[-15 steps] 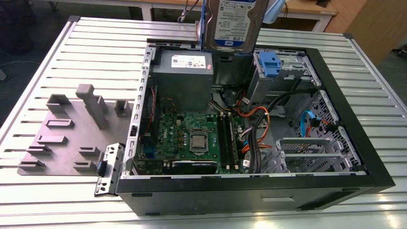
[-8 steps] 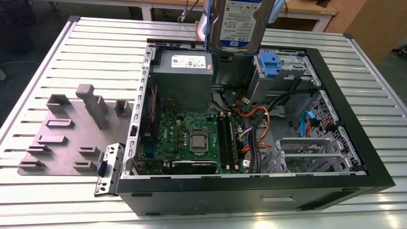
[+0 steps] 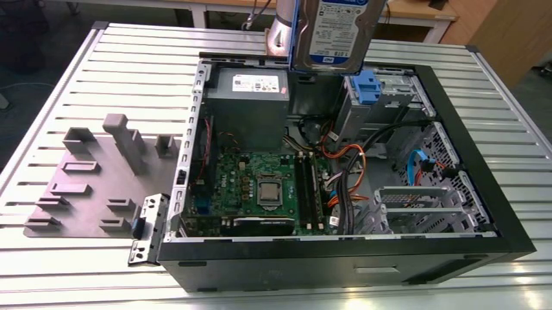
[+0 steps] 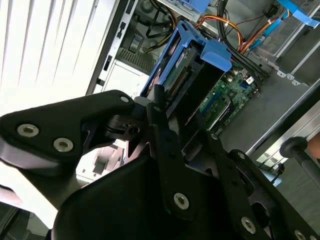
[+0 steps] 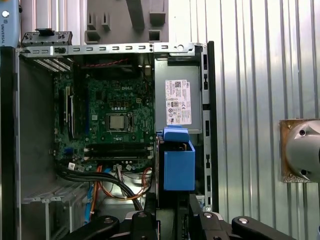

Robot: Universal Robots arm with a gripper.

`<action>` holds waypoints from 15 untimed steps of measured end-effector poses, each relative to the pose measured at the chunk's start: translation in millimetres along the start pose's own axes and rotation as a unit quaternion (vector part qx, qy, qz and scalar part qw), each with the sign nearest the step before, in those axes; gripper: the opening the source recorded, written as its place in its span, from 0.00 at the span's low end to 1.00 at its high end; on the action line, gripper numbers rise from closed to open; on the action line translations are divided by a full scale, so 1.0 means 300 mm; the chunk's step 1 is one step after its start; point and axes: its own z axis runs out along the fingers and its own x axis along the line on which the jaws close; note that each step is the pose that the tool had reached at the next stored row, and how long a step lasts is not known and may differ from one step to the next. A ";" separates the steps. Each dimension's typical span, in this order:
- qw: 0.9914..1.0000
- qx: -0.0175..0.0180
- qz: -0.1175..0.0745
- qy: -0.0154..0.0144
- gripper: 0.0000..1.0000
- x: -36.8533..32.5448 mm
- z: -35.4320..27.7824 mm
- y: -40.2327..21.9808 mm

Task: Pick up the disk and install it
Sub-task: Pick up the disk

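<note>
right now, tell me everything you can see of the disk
The disk is a flat silver-metal drive with a white-and-blue label on its face and a blue plastic bracket around its edges. It hangs upright above the open computer case, near the grey power supply, held by the gripper, whose jaws are shut on it.

Ribbed metal table (image 3: 129, 71); wooden desks (image 3: 423, 11) behind.

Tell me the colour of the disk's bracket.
Blue; the bracket on the disk shows best in the first wrist view.
</note>
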 end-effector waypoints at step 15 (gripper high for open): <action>1.000 0.000 0.000 0.000 0.35 0.017 0.000 -0.003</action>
